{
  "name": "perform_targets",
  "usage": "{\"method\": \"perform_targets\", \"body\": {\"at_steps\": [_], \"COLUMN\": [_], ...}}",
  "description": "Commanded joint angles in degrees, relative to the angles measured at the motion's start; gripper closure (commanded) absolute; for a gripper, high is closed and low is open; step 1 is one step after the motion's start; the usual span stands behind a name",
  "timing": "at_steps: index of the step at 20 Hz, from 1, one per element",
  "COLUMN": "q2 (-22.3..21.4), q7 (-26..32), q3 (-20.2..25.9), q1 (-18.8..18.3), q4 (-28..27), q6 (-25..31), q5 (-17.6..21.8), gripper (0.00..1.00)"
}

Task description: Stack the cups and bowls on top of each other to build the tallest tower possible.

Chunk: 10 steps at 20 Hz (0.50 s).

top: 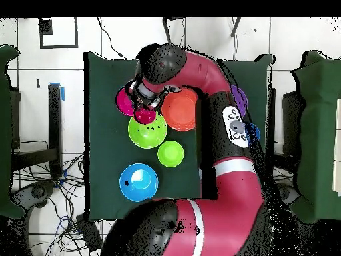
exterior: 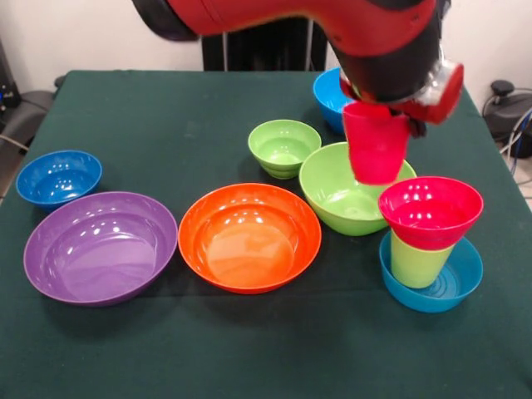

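Your tool point(exterior: 384, 112) grips the red cup point(exterior: 376, 143) at 11 o'clock from the tower point(exterior: 429, 241); lowered off-centre, it may tip the red bowl point(exterior: 431, 212).

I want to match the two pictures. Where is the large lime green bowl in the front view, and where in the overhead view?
Front view: the large lime green bowl lies right of centre, between the orange bowl and the tower, partly behind the red cup in the tool.
Overhead view: it lies left of centre, just below the red cup.
Shared landmark: the orange bowl, right beside it in both.
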<state>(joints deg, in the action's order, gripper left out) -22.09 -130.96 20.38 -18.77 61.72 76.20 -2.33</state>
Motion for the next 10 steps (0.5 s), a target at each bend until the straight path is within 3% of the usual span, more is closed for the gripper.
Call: {"method": "perform_targets", "body": {"at_steps": [1, 4, 10], "q2": [7.65, 8.26, 6.67], "q7": [-14.57, -15.03, -17.05], "q3": [-2.55, -2.78, -3.34], "q1": [2.32, 2.96, 4.09], "q4": [-10.74, -11.97, -9.17], "q6": [4.76, 5.53, 5.52], "q5": [-1.5, -2.3, -5.55], "gripper": [1.0, 1.0, 1.0]}}
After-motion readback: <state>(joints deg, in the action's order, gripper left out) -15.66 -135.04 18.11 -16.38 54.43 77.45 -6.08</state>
